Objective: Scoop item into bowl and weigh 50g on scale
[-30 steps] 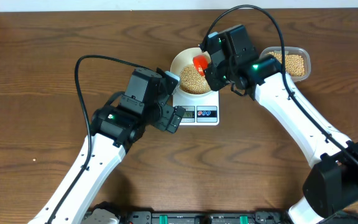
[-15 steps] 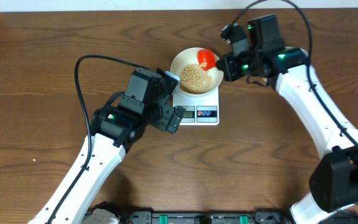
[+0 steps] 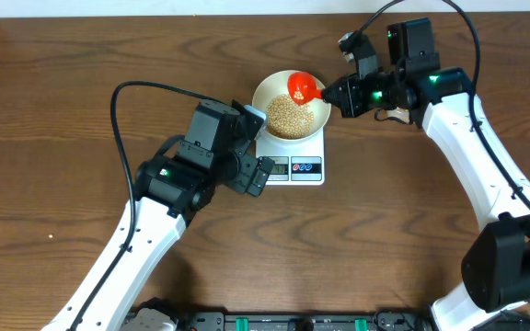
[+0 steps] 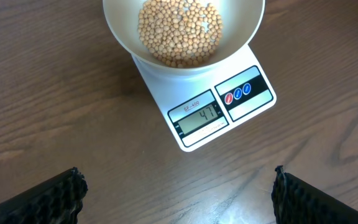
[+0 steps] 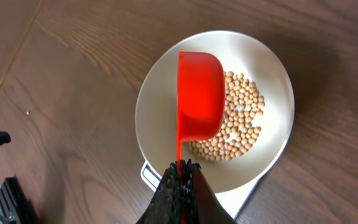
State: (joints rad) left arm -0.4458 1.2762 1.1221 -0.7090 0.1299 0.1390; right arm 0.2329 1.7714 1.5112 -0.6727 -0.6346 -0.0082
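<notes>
The white bowl stands on the small white scale, with a heap of tan beans in it. In the left wrist view the beans fill the bowl's middle, and the scale's display shows 47. My right gripper is shut on the thin handle of a red scoop, which hangs over the far right part of the bowl's inside. In the right wrist view the scoop shows a smooth red side with no beans on it, above the bowl. My left gripper stands open just left of the scale, holding nothing.
The right arm reaches in from the right across the table's back right. The left arm lies along the front left. Dark wooden tabletop surrounds the scale. A black cable loops above the left arm.
The right arm has tilted its gripper and moved it only a little, keeping the scoop over the bowl. The left arm has not moved.
</notes>
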